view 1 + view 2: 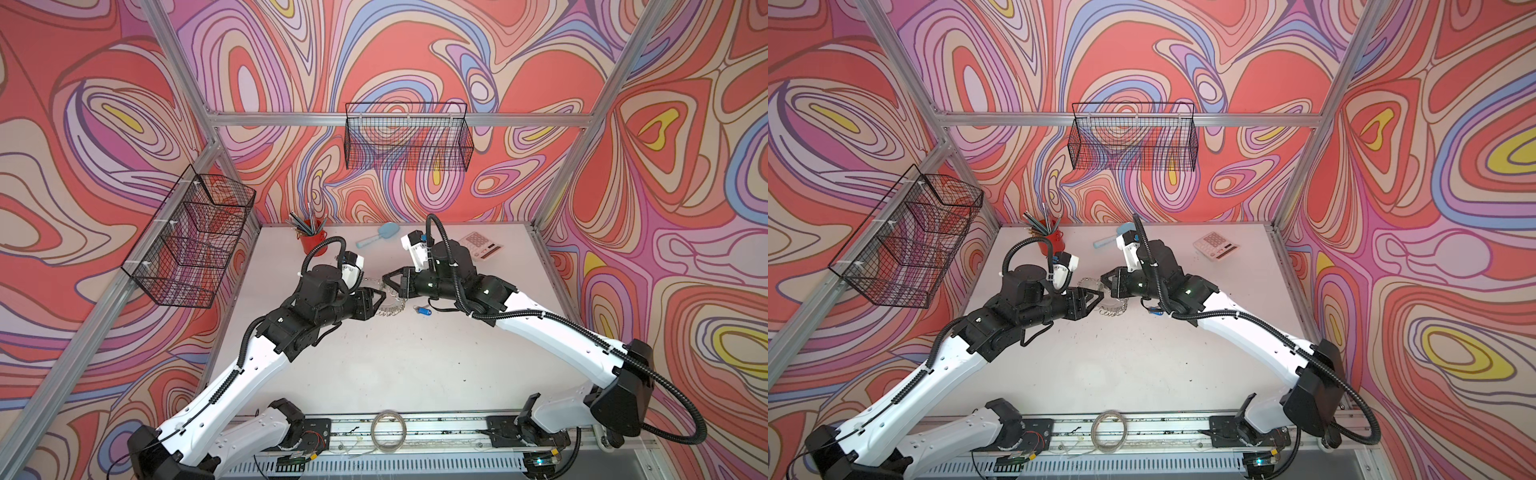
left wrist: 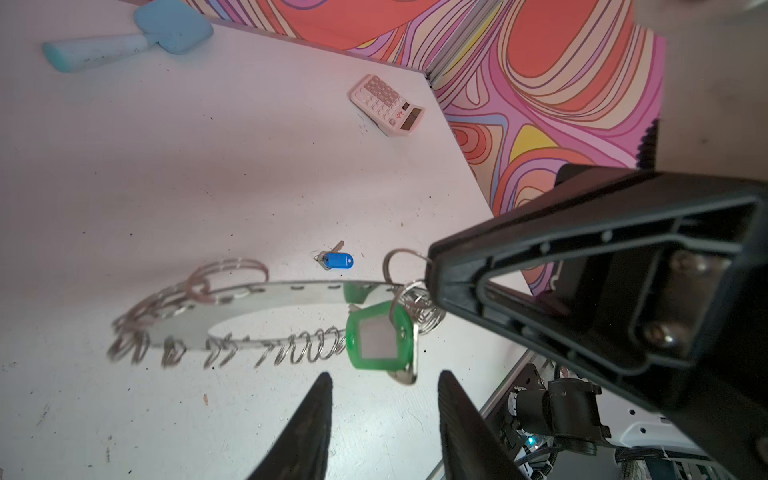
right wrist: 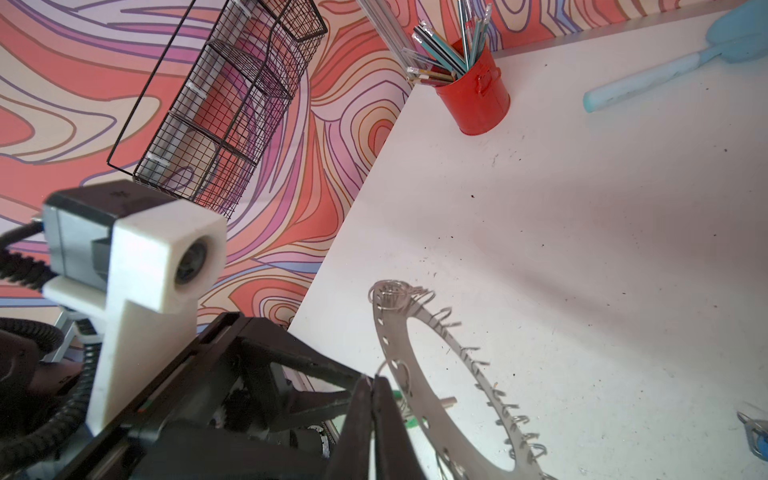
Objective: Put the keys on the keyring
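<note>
The keyring (image 2: 266, 297), a flat grey disc fringed with small wire rings, hangs tilted above the table (image 2: 166, 174); both top views show it between the arms (image 1: 388, 308) (image 1: 1113, 309). My right gripper (image 3: 373, 379) is shut on one small wire ring at its rim. The key with the green tag (image 2: 380, 336) dangles from that side of the disc. My left gripper (image 2: 386, 373) is open just short of the green tag, nothing between its fingers (image 2: 316, 415). The key with the blue tag (image 2: 337, 261) lies on the table (image 1: 423, 309) beyond the disc.
At the back of the table stand a red cup of pens (image 1: 312, 242), a pale blue spatula (image 1: 376, 235) and a pink calculator (image 1: 480, 246). Wire baskets hang on the left wall (image 1: 191, 241) and back wall (image 1: 409, 137). A plain thin hoop (image 1: 388, 430) lies on the front rail.
</note>
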You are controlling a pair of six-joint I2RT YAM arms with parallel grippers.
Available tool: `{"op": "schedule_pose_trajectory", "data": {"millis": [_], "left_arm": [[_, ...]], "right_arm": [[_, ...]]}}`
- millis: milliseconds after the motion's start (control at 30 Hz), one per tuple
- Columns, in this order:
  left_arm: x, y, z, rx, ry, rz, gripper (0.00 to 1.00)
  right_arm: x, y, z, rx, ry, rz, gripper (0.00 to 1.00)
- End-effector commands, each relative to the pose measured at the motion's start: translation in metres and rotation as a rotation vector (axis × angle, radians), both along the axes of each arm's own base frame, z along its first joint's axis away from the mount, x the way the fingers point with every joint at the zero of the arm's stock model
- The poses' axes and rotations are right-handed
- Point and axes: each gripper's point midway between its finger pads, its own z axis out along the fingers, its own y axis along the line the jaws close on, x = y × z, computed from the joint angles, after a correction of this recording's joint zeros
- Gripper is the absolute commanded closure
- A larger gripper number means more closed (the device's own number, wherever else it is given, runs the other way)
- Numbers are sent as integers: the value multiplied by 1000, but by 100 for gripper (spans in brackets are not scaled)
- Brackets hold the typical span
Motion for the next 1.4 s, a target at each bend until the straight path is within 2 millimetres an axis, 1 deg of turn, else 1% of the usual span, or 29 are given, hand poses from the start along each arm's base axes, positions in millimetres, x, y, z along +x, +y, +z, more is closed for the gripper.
{"op": "schedule_pose_trajectory", "data": {"millis": [0, 100, 333, 500, 667, 800, 867, 967, 1000, 1033, 1100, 1167, 1267, 1367], "left_arm": [[5, -5, 15, -22, -53, -9, 58], [7, -5, 15, -17, -55, -2, 62], [8, -4, 7, -1, -25, 10, 80], [7, -1, 3, -4, -18, 22, 87], [6, -1, 7, -22, -36, 22, 93], [4, 0, 7, -25, -42, 22, 99], [4, 0, 7, -21, -44, 18, 97], [4, 2, 7, -19, -54, 23, 78], [4, 2, 8, -20, -59, 25, 69], [5, 3, 8, -20, -63, 30, 65], [6, 4, 8, -14, -67, 36, 62], [7, 3, 12, -21, -79, 32, 60], [9, 1, 14, -22, -86, 30, 62], [11, 1, 15, -14, -89, 32, 65]], "right_arm": [[-3, -1, 23, 63, -38, 4, 100], [-3, 0, 24, 71, -38, 8, 100], [-3, 2, 26, 81, -36, 14, 100], [-3, 3, 28, 94, -37, 16, 100], [-1, 5, 27, 106, -32, 13, 100], [0, 6, 27, 116, -27, 9, 100], [0, 6, 27, 116, -28, 9, 100], [-1, 7, 29, 120, -28, 17, 100], [-1, 7, 29, 121, -28, 20, 100], [-2, 7, 30, 124, -28, 22, 100], [-3, 7, 30, 127, -27, 23, 100], [-3, 6, 30, 126, -29, 21, 100], [-3, 6, 28, 125, -26, 22, 100], [-4, 7, 28, 127, -25, 28, 100]]}}
